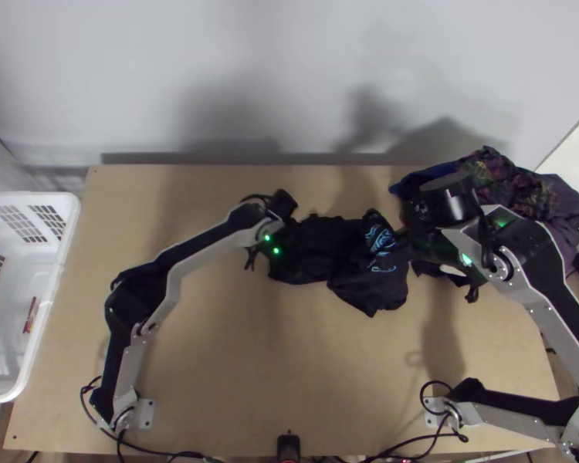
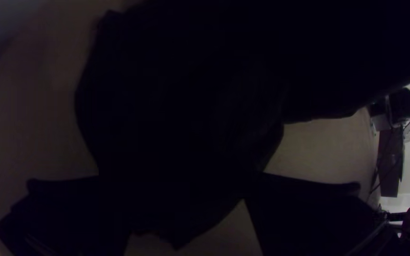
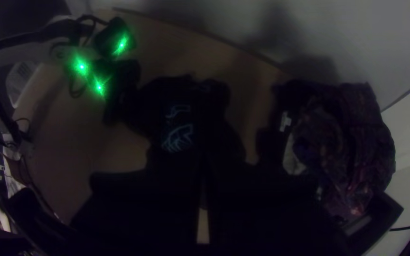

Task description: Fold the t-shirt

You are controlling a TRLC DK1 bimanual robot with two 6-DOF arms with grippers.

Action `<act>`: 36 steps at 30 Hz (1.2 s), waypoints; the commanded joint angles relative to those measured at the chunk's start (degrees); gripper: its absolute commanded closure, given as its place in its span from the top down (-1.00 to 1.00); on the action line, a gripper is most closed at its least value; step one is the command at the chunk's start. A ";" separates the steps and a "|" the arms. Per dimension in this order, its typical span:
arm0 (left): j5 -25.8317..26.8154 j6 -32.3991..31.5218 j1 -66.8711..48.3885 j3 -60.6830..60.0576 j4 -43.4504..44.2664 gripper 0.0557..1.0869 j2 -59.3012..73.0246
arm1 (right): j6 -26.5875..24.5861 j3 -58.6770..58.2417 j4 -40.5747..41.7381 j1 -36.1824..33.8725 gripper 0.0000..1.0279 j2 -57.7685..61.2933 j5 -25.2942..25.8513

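The black t-shirt [image 1: 313, 248] lies bunched on the table, its blue-printed part raised toward the right. At its left end is my left gripper [image 1: 271, 231]. In the left wrist view the left gripper [image 2: 186, 208] stands open, its fingers wide apart, with dark cloth [image 2: 176, 104] below and between them. My right gripper [image 1: 419, 241] is at the shirt's right side, above the table. In the right wrist view the right gripper [image 3: 203, 178] is shut on the shirt [image 3: 179, 128], whose cloth runs up to the fingertips; the exact part held is too dark to tell.
A heap of dark and patterned clothes [image 1: 521, 189] lies at the table's back right corner, close by the right gripper. A white basket [image 1: 62, 231] stands beyond the left edge. Bare wood of the table [image 1: 289, 370] shows in front of the shirt.
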 commanded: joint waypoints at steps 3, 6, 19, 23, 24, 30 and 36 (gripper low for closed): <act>-3.48 2.23 -1.35 -3.25 4.25 0.20 0.23 | 0.01 -0.13 0.09 -0.08 -0.95 0.27 0.01; -3.39 2.23 -1.44 -3.78 4.95 -0.25 0.40 | -0.08 -0.13 0.09 -0.25 -0.95 0.45 0.01; 3.64 -0.06 1.55 -3.52 3.01 -0.73 -3.38 | 0.01 0.13 0.01 -0.34 -0.95 0.71 0.01; 7.68 -0.67 4.01 -3.78 1.17 -0.73 -7.42 | 0.01 0.13 0.01 -0.25 -0.95 0.71 0.01; 9.44 -0.94 4.80 -3.87 0.64 -0.73 -8.39 | 0.01 0.22 0.01 -0.25 -0.95 0.71 0.01; 14.89 -0.59 10.77 -10.19 0.29 -0.73 -19.46 | 0.09 0.93 -0.70 0.28 -0.95 0.54 -0.08; 19.99 -2.17 23.43 -16.87 -0.15 -0.78 -32.64 | 1.50 -1.89 -0.43 -6.67 -0.95 1.85 0.01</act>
